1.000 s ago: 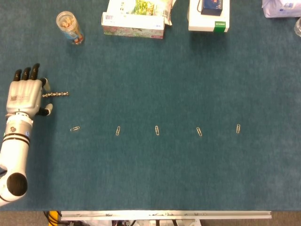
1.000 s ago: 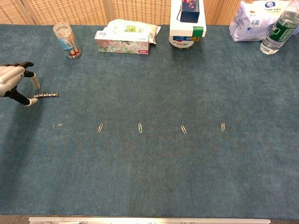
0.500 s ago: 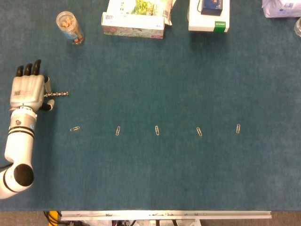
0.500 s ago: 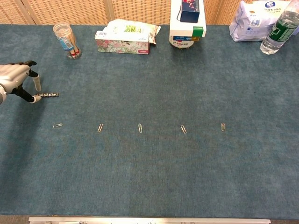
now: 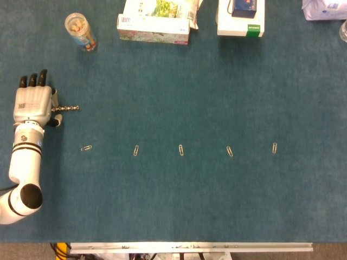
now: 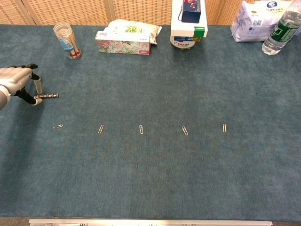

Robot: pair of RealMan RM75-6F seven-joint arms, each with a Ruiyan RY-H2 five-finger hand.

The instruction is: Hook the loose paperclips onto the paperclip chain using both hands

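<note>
Fingertips of my left robot hand are open at the near end of the paperclip chain, with its far end toward the loose paperclips.

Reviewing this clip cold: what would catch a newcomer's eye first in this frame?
Probably the left hand at the table's far left edge, its fingers at the near end of the short paperclip chain. Next, the tidy row of loose paperclips spaced across the middle of the blue table. The right hand is not in either view.
</note>
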